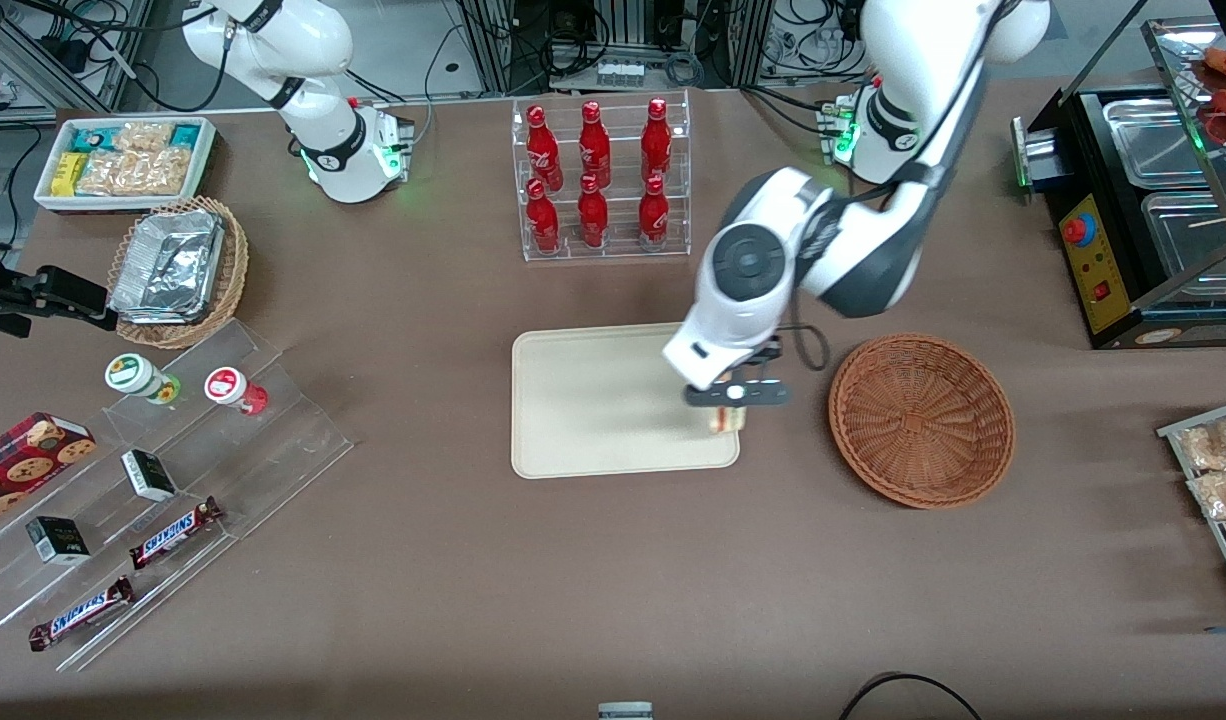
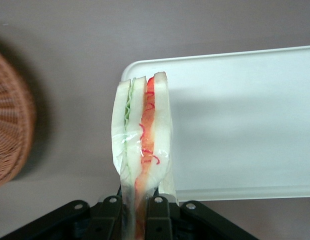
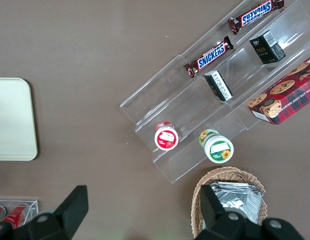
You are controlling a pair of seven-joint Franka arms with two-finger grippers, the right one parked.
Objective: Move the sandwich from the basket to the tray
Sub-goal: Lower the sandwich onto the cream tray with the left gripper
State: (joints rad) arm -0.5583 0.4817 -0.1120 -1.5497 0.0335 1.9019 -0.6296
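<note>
In the front view, the gripper (image 1: 735, 395) of the working arm hangs over the corner of the tray (image 1: 593, 400) that is nearest to the basket (image 1: 920, 418). Under it the sandwich (image 1: 725, 420) shows only partly, so whether it already touches the tray surface I cannot tell. The basket stands just beside the tray, toward the working arm's end of the table, and nothing lies inside it. Farther from the camera than the tray, a clear rack with red bottles (image 1: 598, 175) stands. In the left wrist view, the gripper (image 2: 136, 207) has its two black fingers (image 2: 111, 212) pressed together on the narrow end of the sandwich (image 2: 142, 135), which stands on edge with its pale bread, green and red-orange layers visible. The sandwich is over the rim at the corner of the tray (image 2: 244, 125), and a part of the basket (image 2: 12, 130) shows near it. In the right wrist view, one rounded end of the tray (image 3: 12, 120) is seen, well apart from a clear stepped display (image 3: 209, 100) with chocolate bars (image 3: 208, 56), and a light wicker basket with foil trays (image 3: 229, 200).
</note>
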